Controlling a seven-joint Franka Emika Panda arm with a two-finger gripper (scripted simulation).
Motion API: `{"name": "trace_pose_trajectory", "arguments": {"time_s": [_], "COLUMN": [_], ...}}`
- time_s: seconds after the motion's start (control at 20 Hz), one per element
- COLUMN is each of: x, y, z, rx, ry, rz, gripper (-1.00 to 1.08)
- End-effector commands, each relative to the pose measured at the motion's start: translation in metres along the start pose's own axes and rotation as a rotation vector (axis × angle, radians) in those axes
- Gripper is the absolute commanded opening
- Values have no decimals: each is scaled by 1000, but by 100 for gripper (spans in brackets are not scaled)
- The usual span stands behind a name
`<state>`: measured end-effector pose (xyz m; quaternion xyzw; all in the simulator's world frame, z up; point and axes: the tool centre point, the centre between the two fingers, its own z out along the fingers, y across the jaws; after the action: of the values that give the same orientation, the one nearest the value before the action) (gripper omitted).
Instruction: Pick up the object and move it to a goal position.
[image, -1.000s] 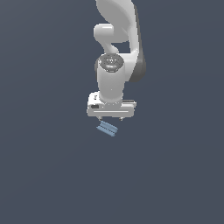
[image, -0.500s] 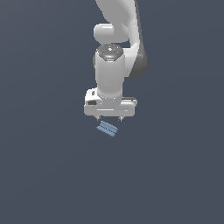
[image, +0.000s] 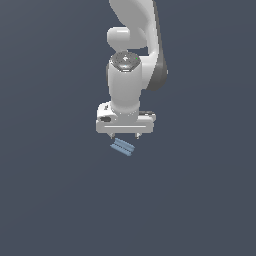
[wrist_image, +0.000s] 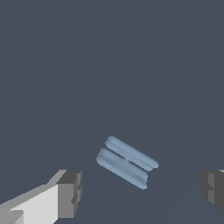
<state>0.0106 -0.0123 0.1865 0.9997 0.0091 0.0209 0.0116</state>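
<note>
Over the last second the white robot arm's claw (image: 125, 135) has risen a little in the middle of the frame. It's wide open, holding nothing, just above the small ridged light-blue block (image: 123, 147) on the table. Looks nearly ready to grab.

A plain dark slate-blue ground (image: 50, 200) across both views, flat and unmarked.

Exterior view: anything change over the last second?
The gripper went up a little, away from the blue block, jaws open, and nothing was grasped. The block stayed where it was, lying flat and slanted; in the wrist view it sits between the fingers, untouched.
</note>
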Motion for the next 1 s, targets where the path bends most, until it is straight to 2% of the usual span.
{"name": "trace_pose_trajectory", "arguments": {"time_s": [0.0,0.4,0.95], "x": [-1,-7,-22], "y": [1,5,10], "z": [4,22,57], "rx": [-1,-2,3], "ry": [-2,-9,-23], "rz": [-28,-174,-466], "gripper": [100,100,100]}}
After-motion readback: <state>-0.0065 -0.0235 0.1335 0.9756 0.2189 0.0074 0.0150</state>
